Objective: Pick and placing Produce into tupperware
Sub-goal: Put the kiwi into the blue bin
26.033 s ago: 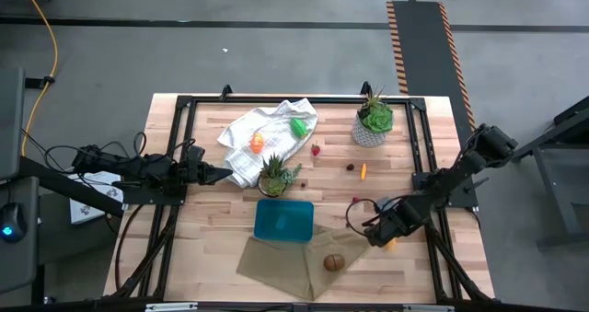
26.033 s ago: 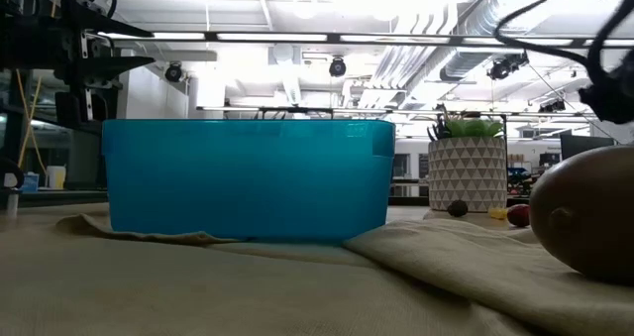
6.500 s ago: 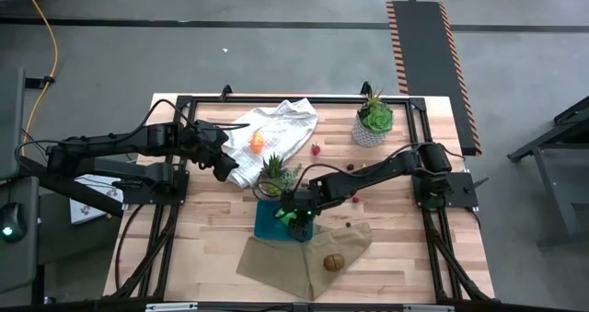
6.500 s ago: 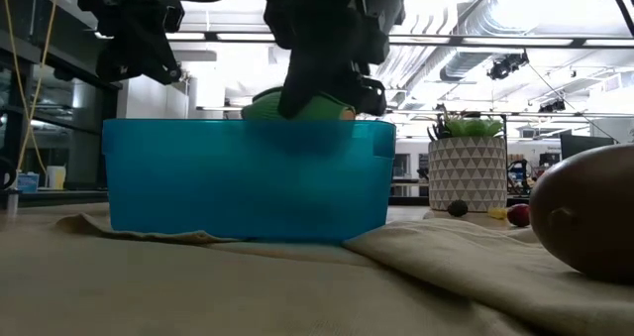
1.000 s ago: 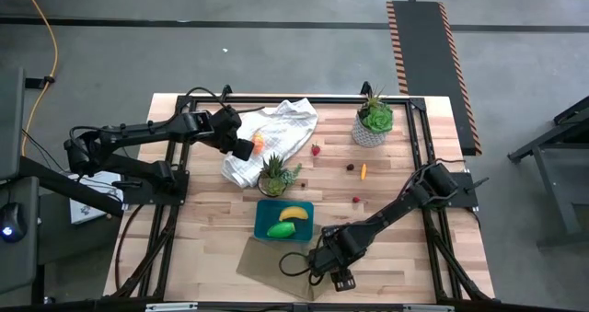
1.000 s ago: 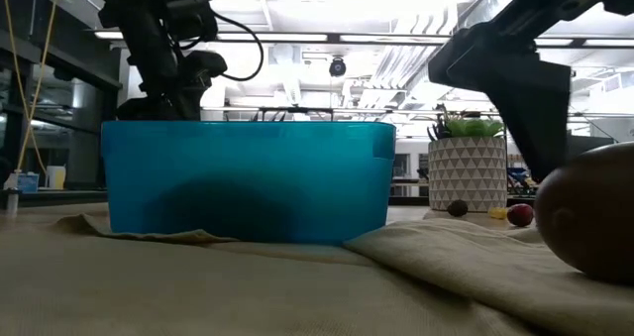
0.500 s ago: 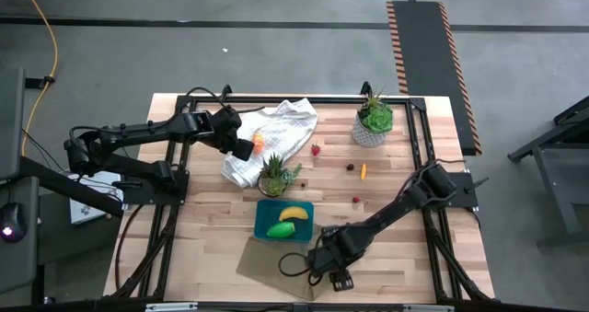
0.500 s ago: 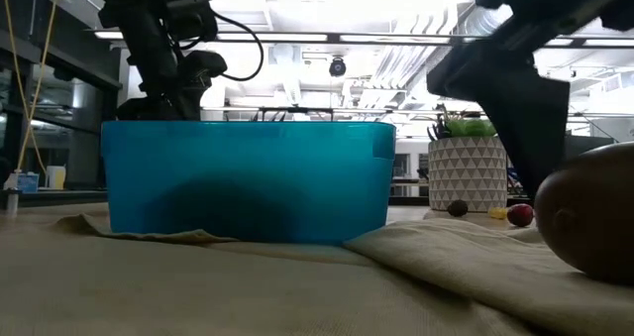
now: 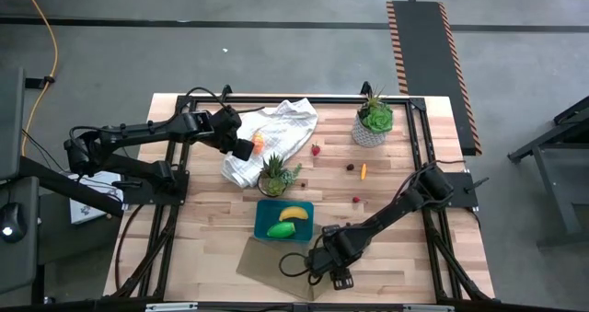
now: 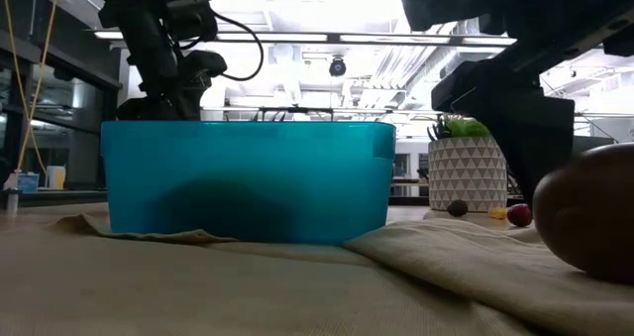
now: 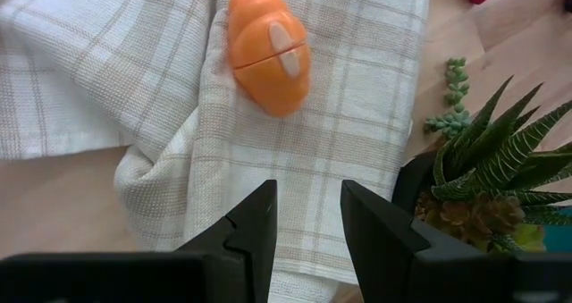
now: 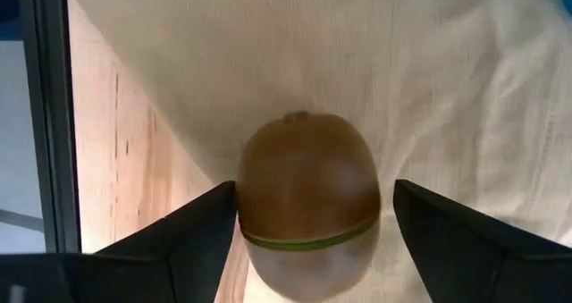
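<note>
Teal tupperware [image 9: 283, 219] sits just below table centre and already holds two pieces, a yellow banana [image 9: 293, 213] and a green pepper [image 9: 281, 229]. Left outside, by my count: brown kiwi [image 12: 308, 205] on the tan cloth [image 9: 276, 261] at about 4 o'clock from the container, an orange piece [image 11: 268, 48] on the white checked towel [image 9: 276, 132] at 11 o'clock, a second small orange piece [image 9: 363, 171] at 2 o'clock, a red berry [image 9: 316, 150] and a dark berry [image 9: 350, 167] up near 1 o'clock, another red one [image 9: 356, 200] at 3 o'clock. So roughly a third done, judging by what lies where. Right gripper [image 12: 308, 249] is down at the kiwi, fingers spread wide with one on each side of it, not pinching yet; this looks like the approach for the next pick. Left gripper [image 11: 304, 240] hovers over the towel close to the orange piece, fingers part open, holding nothing. Edges: kiwi lies on the cloth near the table's front edge, so the lift has little room at 6 o'clock but open board toward the container. A small potted plant [image 9: 276, 176] stands touching or just beside the container's far rim at 12 o'clock, and a larger one [image 9: 372, 121] stands well apart at 1 o'clock; carries from the towel must clear those spiky leaves. Loose cloth folds could snag a low finger.
</note>
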You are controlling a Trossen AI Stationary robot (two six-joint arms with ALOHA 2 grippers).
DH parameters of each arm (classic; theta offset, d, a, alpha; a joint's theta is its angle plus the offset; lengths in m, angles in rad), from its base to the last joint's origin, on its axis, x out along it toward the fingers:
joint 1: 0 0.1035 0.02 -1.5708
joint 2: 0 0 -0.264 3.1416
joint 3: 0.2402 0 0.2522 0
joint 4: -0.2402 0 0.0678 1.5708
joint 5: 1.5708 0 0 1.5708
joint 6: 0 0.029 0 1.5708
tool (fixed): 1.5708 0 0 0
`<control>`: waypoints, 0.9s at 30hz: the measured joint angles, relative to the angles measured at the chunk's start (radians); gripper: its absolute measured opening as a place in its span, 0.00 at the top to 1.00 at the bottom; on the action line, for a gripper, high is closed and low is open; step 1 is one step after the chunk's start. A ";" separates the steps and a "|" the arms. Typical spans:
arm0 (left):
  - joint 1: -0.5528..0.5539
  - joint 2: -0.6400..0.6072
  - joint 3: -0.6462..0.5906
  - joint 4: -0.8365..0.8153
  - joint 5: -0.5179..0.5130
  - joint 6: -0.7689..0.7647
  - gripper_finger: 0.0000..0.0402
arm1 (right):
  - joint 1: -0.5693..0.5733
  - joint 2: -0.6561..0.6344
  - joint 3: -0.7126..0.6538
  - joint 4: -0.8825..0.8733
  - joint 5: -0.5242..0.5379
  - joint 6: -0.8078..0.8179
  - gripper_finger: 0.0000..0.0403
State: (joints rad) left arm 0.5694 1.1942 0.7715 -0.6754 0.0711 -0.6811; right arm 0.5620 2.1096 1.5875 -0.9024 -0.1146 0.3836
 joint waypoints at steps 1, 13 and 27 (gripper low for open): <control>0.000 0.000 0.000 0.000 0.000 0.000 0.71 | 0.001 0.001 0.000 -0.004 0.000 0.000 0.31; 0.000 0.000 0.000 0.000 0.000 0.007 0.71 | -0.001 0.001 0.000 -0.011 0.001 0.040 0.41; 0.000 0.000 0.000 -0.006 0.014 0.036 0.71 | -0.001 0.002 0.018 -0.009 -0.010 0.064 0.42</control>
State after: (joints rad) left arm 0.5694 1.1942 0.7716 -0.6819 0.0853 -0.6450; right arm 0.5606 2.1111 1.6050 -0.9117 -0.1246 0.4478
